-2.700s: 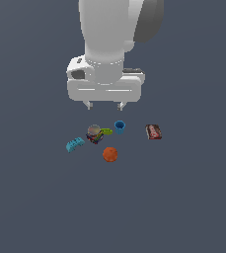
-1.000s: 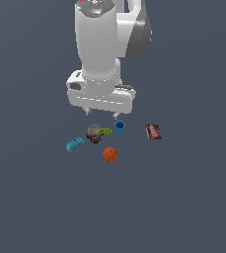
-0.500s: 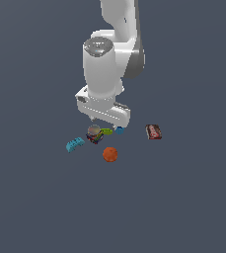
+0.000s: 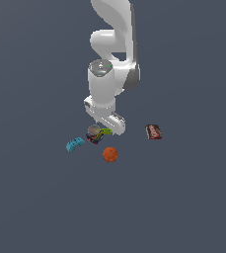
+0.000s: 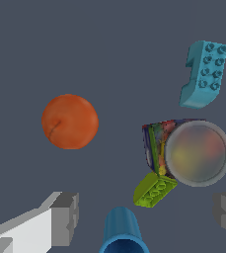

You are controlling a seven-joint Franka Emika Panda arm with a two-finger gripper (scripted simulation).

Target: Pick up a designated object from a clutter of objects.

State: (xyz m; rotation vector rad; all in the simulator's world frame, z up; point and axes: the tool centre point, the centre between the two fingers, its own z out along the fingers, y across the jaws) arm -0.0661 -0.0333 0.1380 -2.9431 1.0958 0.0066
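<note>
Although your gripper (image 5: 146,213) is low over the clutter, nothing is grasped yet: its jaws stand spread and empty. You'll find the tiny yellow-green curved studded piece (image 5: 155,189) below the fingers, touching the multicoloured lump with grey dome (image 5: 186,152). Lowering, closing and lifting remain.

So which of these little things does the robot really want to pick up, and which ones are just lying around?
For the job:
- yellow-green piece, the one to pick up
- gripper, open, still above it

Just lying about:
- orange ball
- cyan toothed block
- multicoloured lump with grey dome
- blue cup
- dark red box
</note>
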